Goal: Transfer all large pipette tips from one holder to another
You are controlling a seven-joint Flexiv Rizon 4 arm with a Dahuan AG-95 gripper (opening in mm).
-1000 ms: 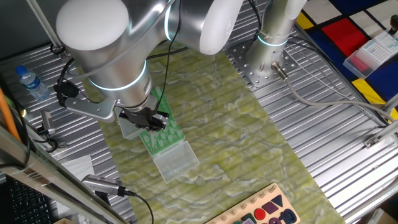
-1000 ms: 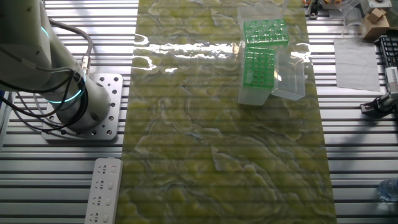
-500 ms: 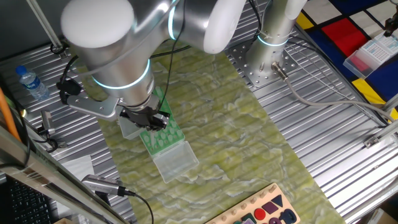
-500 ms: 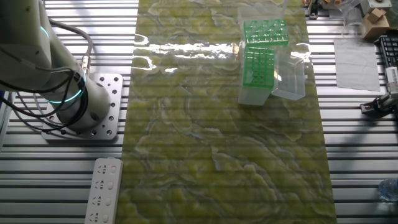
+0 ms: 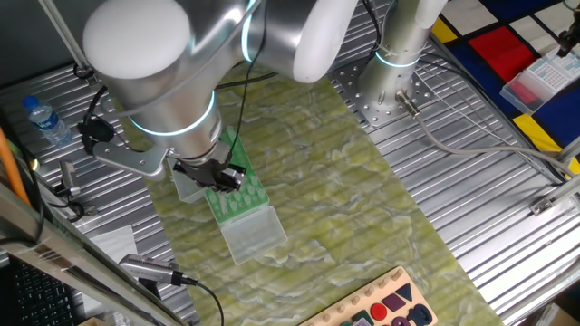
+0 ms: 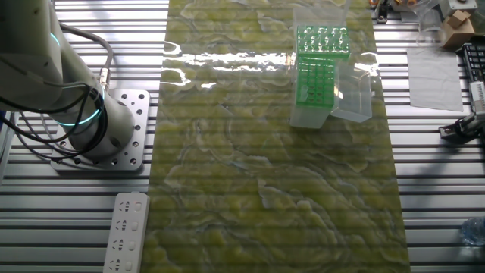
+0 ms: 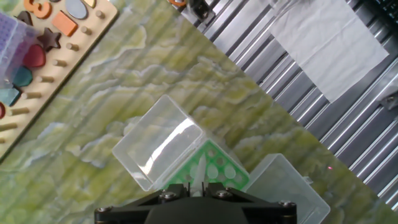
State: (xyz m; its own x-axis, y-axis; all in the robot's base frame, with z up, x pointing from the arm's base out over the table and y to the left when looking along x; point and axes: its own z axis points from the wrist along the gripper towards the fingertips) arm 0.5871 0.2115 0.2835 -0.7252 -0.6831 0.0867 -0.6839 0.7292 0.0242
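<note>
In the hand view a green rack (image 7: 219,167) with round holes lies just below my gripper (image 7: 200,185). A whitish large pipette tip (image 7: 201,173) stands between the fingers, and the gripper is shut on it. From the first fixed view the gripper (image 5: 220,178) hangs over the green rack (image 5: 237,197), hiding part of it. The other fixed view shows two green racks side by side, the far one (image 6: 323,39) with pale dots and the near one (image 6: 314,79) in a clear base. No gripper appears there.
A clear lid (image 7: 157,147) lies beside the rack, another clear box (image 7: 287,194) on its other side. A wooden shape puzzle (image 7: 38,38) sits at the mat's end. White paper (image 7: 328,42), a water bottle (image 5: 42,119) and a power strip (image 6: 126,232) lie on the ribbed metal table.
The gripper has stayed still over the green rack. In the other fixed view the far rack now shows paler dots than before.
</note>
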